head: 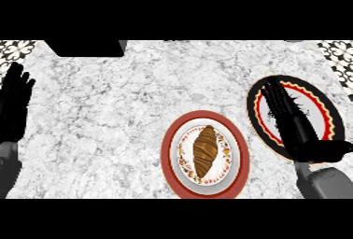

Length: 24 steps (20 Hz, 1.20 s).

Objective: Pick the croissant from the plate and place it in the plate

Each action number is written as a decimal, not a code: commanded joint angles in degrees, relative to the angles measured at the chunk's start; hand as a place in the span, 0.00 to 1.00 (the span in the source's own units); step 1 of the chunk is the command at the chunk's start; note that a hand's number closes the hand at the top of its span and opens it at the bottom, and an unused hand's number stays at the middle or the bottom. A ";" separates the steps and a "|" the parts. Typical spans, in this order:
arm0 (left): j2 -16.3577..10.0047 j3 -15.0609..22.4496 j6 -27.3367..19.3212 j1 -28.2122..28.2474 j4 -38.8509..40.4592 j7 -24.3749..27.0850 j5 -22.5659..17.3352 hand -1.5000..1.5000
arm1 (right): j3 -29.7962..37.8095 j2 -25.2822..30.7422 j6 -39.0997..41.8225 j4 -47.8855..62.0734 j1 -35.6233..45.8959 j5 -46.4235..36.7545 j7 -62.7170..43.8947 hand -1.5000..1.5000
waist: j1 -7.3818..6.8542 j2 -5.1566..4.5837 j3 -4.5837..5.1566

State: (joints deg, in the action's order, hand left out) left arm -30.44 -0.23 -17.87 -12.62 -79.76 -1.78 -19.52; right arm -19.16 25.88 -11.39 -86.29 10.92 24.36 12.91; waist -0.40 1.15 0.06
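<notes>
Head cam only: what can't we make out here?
- Middle of the black-rimmed plate: hidden under the right hand, head view.
- Whether the right hand touches that plate or is above it: the steep downward view cannot tell.
- Part of the left hand: cut off by the left edge.
- The dark block: cut off at the top edge, unidentifiable.

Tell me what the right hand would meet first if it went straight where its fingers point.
Likely nothing: the right hand lies over the black-rimmed plate, reaching near its far rim, and beyond that only counter shows up to the picture's top. Its height above the plate is unclear.
</notes>
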 commanded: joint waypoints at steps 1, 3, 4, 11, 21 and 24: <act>1.62 1.12 1.30 5.07 -4.74 -2.19 -0.20 0.50 | 1.30 -0.95 -4.90 -5.61 -1.03 -3.06 -2.33 1.00 | 0.28 -0.92 -0.05; 5.91 6.05 2.67 9.06 -0.56 -0.57 0.03 0.50 | 7.20 3.83 -5.54 -4.98 3.21 -1.01 -4.29 1.00 | 0.63 -0.86 0.06; 5.46 7.14 4.25 8.28 1.26 -4.25 -0.87 0.50 | 9.02 5.02 -5.62 -4.33 3.21 -1.20 -3.01 1.00 | 1.25 -1.00 0.03; 12.16 14.61 5.60 12.40 0.80 -5.99 -1.00 0.50 | 10.26 3.87 -32.37 -0.96 -1.90 -17.74 -7.62 0.00 | 2.10 -0.75 0.06; 14.87 14.86 4.81 10.19 -2.08 -10.44 1.24 0.50 | 0.81 6.90 -32.94 -21.35 -17.34 -31.09 -17.64 0.00 | 0.95 -0.97 0.04; 15.15 15.09 5.32 11.68 -0.18 -7.00 1.89 0.50 | -2.11 14.76 -24.96 -20.91 -16.82 -33.13 -25.78 0.00 | 0.71 -1.08 0.24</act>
State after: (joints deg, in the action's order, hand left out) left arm -16.10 14.56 -12.49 -0.58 -80.71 -8.98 -18.03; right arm -17.27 34.55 -40.97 -104.74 -4.52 -4.58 -4.24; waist 0.48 0.19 0.13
